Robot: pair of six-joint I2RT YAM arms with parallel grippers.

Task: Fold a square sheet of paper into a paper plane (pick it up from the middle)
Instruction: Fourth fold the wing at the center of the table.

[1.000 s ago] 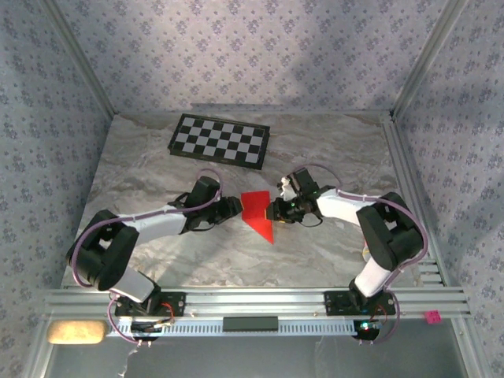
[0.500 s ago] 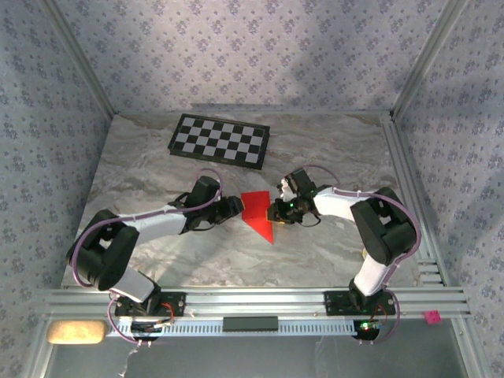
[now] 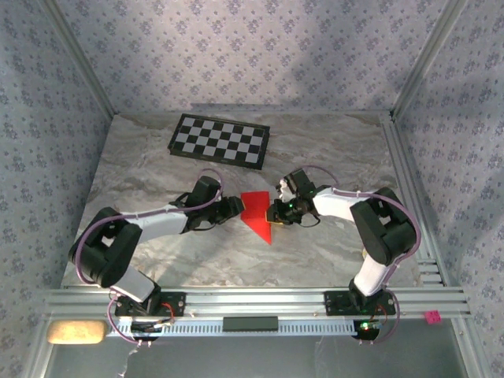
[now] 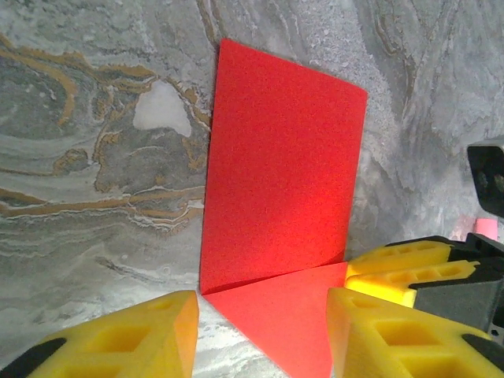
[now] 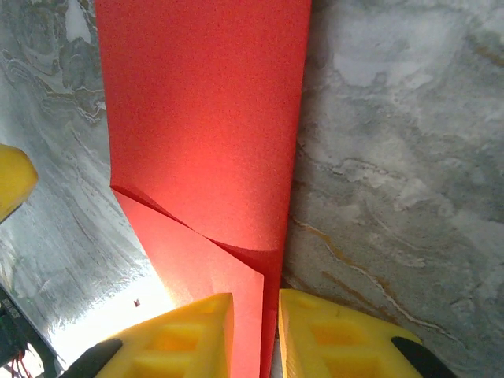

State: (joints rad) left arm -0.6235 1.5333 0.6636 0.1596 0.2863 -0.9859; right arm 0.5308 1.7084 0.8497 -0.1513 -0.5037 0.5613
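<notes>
While right tool is part open at its edge, paper plane points toward arm bases, left tool released.

This is a robot test cell in a lab, not a lived-in room: a marble-patterned table is boxed in by aluminium framing hung with patterned wallpaper panels from nine o'clock round to three. Two arms are bolted to a slotted aluminium rail at six o'clock. A black-and-white checkerboard lies toward eleven o'clock.
</notes>
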